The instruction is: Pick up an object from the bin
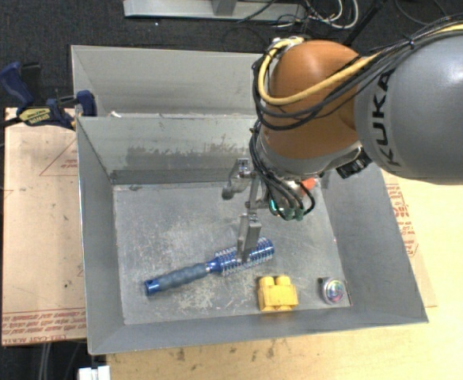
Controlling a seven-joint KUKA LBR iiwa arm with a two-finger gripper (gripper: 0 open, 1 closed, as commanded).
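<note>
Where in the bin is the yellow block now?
In the camera view, the yellow block lies near the front wall of the bin, right of centre, below the head of the blue brush and left of a small round thing.

Arm (421,109) reaches in from the right; orange-covered wrist (310,101) bent downward; hand (249,244) hangs low.

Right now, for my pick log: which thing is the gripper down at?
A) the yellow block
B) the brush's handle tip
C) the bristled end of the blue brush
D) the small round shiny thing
C: the gripper sits at the bristled end of the blue brush; the yellow block and round shiny thing lie apart, lower right.
</note>
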